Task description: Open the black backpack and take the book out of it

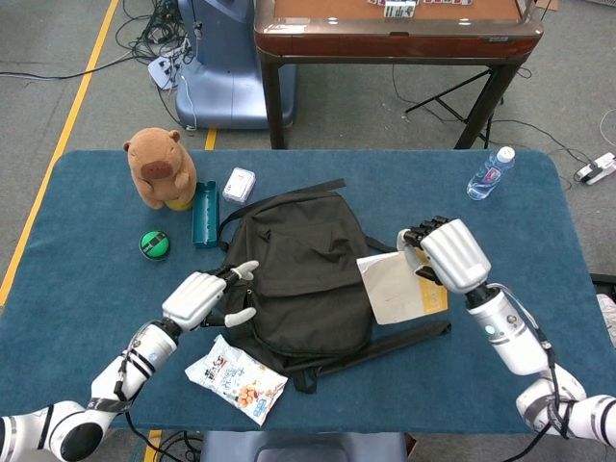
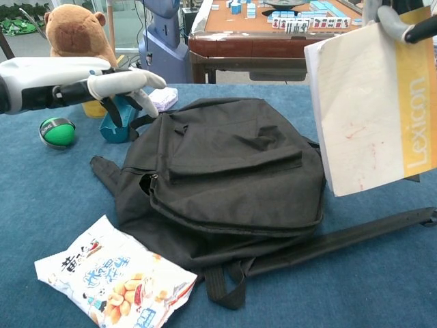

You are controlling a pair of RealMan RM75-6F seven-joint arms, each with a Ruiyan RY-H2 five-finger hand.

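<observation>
The black backpack (image 1: 303, 274) (image 2: 232, 171) lies flat in the middle of the blue table, its flap down over the opening. My right hand (image 1: 445, 252) grips a white book with a yellow "Lexicon" spine (image 1: 402, 286) (image 2: 372, 113), lifted above the table just right of the backpack. Only the fingertips (image 2: 392, 17) of that hand show at the chest view's top edge. My left hand (image 1: 204, 297) (image 2: 102, 83) hovers at the backpack's left side with its fingers spread, holding nothing.
A snack bag (image 1: 237, 378) (image 2: 113, 280) lies at the front left. A brown plush (image 1: 162, 168), teal case (image 1: 205, 213), green round object (image 1: 154, 243) and small white box (image 1: 239, 184) sit at the back left. A water bottle (image 1: 490, 173) stands far right.
</observation>
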